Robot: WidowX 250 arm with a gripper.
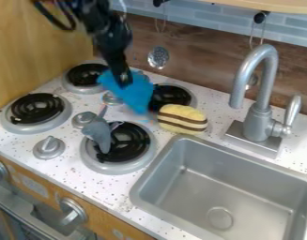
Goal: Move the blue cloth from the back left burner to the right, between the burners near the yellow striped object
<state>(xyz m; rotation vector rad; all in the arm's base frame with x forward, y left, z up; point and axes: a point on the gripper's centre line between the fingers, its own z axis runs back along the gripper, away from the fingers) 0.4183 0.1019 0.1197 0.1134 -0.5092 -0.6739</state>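
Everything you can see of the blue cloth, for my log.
The blue cloth is bright, plain and fabric-like, with uneven edges, narrowing to a lower corner. The gripper in front of it hides part; whether it is gripped I cannot tell. It overlaps the burner nearest the faucet, its lower corner close to the yellow striped toy.

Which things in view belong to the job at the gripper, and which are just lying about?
In the job:
- gripper, at the blue cloth
- blue cloth, bunched up toward the back of the stove

Just about:
- gray item, partly over a front burner
- yellow and brown striped toy, beside the sink
- slotted metal utensil, hanging at the back wall
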